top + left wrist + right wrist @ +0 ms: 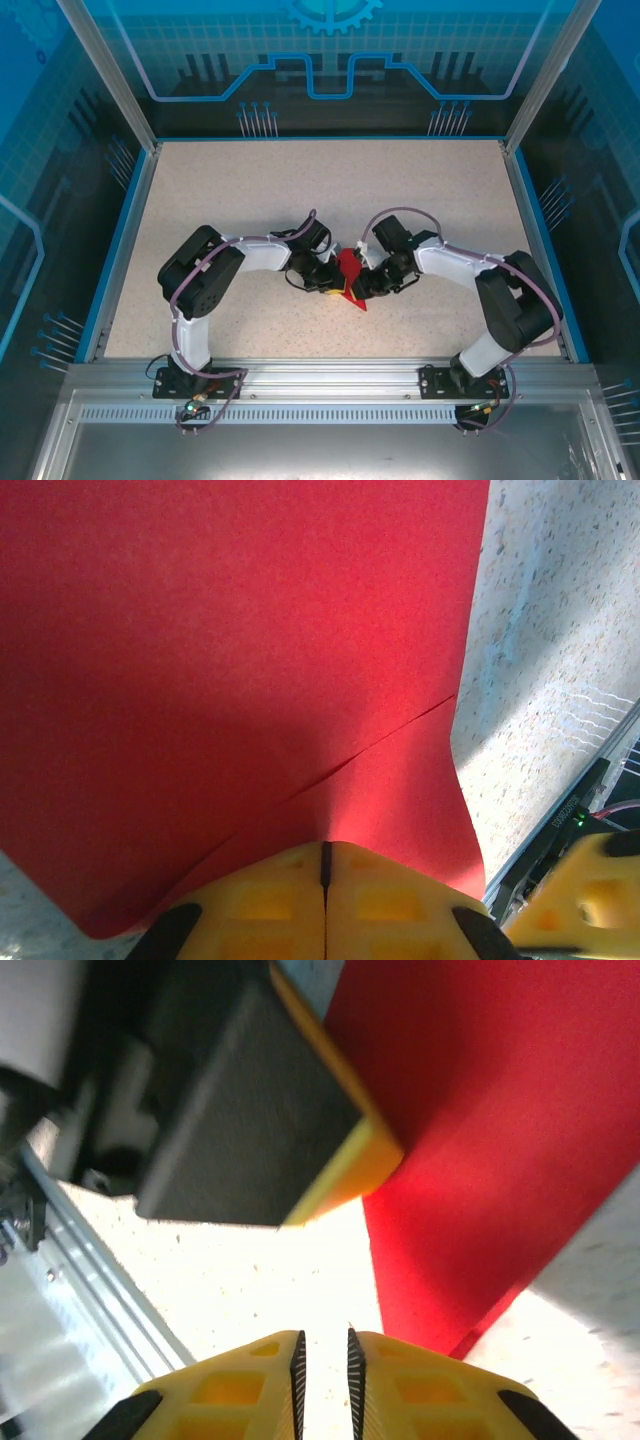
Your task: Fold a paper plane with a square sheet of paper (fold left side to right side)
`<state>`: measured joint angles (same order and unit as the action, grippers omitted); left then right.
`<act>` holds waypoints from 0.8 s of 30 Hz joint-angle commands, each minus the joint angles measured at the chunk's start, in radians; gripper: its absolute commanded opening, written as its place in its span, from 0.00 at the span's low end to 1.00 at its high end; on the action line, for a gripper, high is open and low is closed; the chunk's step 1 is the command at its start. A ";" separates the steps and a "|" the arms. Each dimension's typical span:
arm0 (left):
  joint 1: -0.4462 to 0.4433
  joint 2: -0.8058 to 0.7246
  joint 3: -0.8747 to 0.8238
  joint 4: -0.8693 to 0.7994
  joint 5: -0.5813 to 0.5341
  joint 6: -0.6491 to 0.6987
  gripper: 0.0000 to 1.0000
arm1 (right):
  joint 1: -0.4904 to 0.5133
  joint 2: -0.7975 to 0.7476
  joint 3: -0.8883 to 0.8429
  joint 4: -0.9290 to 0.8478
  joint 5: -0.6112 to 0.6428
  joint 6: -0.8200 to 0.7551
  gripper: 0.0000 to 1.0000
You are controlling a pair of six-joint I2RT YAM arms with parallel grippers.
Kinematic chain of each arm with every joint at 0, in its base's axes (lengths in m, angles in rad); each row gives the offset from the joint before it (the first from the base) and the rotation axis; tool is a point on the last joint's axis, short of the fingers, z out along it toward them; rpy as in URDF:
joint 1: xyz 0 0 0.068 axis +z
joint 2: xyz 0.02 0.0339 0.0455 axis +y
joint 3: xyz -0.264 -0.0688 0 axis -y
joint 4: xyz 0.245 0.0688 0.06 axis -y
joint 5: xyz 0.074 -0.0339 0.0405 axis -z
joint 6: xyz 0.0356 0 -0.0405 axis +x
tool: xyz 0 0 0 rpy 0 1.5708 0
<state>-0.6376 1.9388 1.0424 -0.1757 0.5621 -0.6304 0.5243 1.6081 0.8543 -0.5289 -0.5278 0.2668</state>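
Left tool (325, 848) pinches the paper (230, 660) at its 6 o'clock edge; right tool (324, 1338), narrowly parted and empty, has paper at 1 o'clock.

Both arms wear glossy white link shells between bulky black joint housings: the left arm (255, 255) and the right arm (450, 262). A greyish-purple cable (400, 210) arches just behind the right jaws, and similar cabling runs down each arm to black base plates (195, 380). The left fingers (390, 900) are yellow plastic with recessed square pockets and black outer corners. The right fingers (240, 1390) match, with finely serrated dark strips lining the inner faces of the jaws.
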 commanded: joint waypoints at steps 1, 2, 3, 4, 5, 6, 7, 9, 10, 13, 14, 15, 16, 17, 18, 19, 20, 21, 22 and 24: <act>-0.007 0.038 -0.041 -0.057 -0.078 -0.008 0.06 | 0.014 0.053 -0.009 0.001 -0.068 0.028 0.20; -0.006 0.038 -0.041 -0.057 -0.078 -0.008 0.06 | 0.014 0.065 -0.008 -0.001 -0.064 0.029 0.20; -0.006 0.039 -0.041 -0.059 -0.079 -0.008 0.06 | 0.015 0.074 -0.006 -0.005 -0.058 0.027 0.20; -0.006 0.038 -0.041 -0.058 -0.079 -0.009 0.06 | 0.016 0.085 -0.005 -0.009 -0.053 0.027 0.20; -0.005 0.038 -0.041 -0.057 -0.080 -0.009 0.06 | 0.015 0.092 -0.006 -0.013 -0.046 0.028 0.19; -0.006 0.038 -0.041 -0.057 -0.079 -0.010 0.06 | 0.015 0.095 -0.005 -0.017 -0.039 0.028 0.19; -0.006 0.038 -0.041 -0.057 -0.079 -0.010 0.06 | 0.016 0.100 -0.006 -0.022 -0.028 0.027 0.19; -0.006 0.039 -0.039 -0.060 -0.079 -0.009 0.06 | 0.015 0.105 -0.009 -0.030 -0.008 0.030 0.19; -0.006 0.038 -0.039 -0.062 -0.080 -0.006 0.06 | 0.016 0.107 -0.012 -0.034 0.000 0.031 0.19; -0.006 0.038 -0.035 -0.067 -0.081 -0.005 0.06 | 0.014 0.110 -0.017 -0.040 0.020 0.036 0.19; -0.005 0.038 -0.034 -0.067 -0.081 -0.003 0.06 | 0.013 0.109 -0.019 -0.042 0.024 0.038 0.19; -0.006 0.040 -0.033 -0.068 -0.081 -0.003 0.06 | 0.012 0.109 -0.021 -0.043 0.028 0.041 0.19; -0.006 0.040 -0.032 -0.068 -0.081 -0.002 0.06 | 0.009 0.106 -0.024 -0.044 0.034 0.042 0.19; -0.005 0.040 -0.031 -0.068 -0.081 -0.003 0.06 | 0.007 0.105 -0.026 -0.043 0.037 0.043 0.19; -0.005 0.040 -0.032 -0.068 -0.082 -0.003 0.06 | 0.004 0.102 -0.029 -0.045 0.040 0.046 0.19; -0.006 0.042 -0.030 -0.070 -0.082 -0.003 0.06 | -0.001 0.099 -0.032 -0.048 0.042 0.046 0.18; -0.006 0.042 -0.030 -0.070 -0.084 -0.004 0.06 | -0.003 0.098 -0.033 -0.051 0.045 0.046 0.18; -0.006 0.042 -0.030 -0.070 -0.084 -0.002 0.06 | -0.005 0.096 -0.036 -0.054 0.047 0.045 0.18; -0.006 0.043 -0.028 -0.071 -0.084 -0.002 0.06 | -0.006 0.096 -0.037 -0.058 0.050 0.045 0.18; -0.005 0.045 -0.027 -0.073 -0.085 -0.003 0.06 | -0.006 0.097 -0.044 -0.064 0.049 0.046 0.17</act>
<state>-0.6380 1.9388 1.0424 -0.1757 0.5621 -0.6300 0.5266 1.7023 0.8337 -0.5316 -0.5053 0.2996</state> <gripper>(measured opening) 0.060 0.176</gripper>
